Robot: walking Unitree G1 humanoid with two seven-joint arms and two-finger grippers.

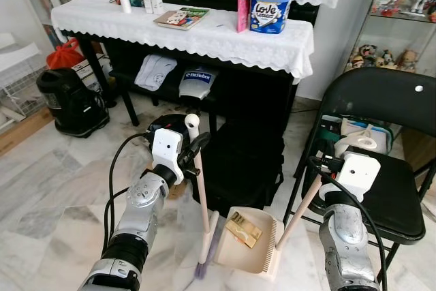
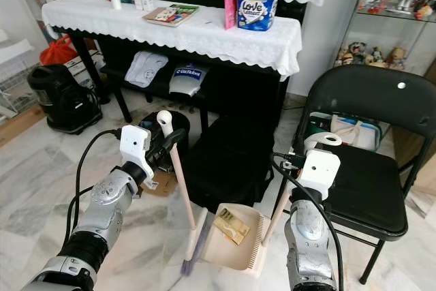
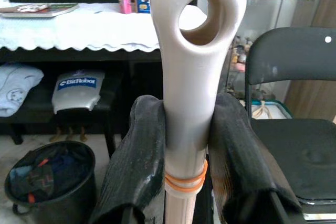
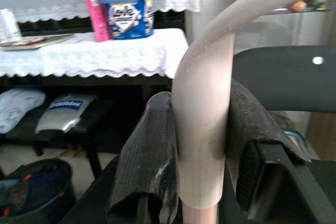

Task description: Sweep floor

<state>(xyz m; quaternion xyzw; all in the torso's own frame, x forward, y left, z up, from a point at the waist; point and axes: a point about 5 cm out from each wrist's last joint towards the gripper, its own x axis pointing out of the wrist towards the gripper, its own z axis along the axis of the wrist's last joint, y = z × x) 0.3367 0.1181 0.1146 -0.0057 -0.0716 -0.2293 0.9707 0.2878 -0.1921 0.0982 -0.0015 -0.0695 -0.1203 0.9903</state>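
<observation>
Broom clamped in left hand, dustpan handle in right hand, "Love" tub behind.

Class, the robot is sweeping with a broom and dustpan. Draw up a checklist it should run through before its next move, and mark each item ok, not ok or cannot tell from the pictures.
1. Left hand shut on the broom handle: ok, fingers press both sides.
2. Right hand shut on the dustpan handle: ok.
3. Dustpan down at the floor beside the bristles: ok.
4. Yellow scrap inside the pan: ok.
5. More debris left on the marble floor: cannot tell.
6. Room to move: not ok, black bag and folding chair stand close.
</observation>
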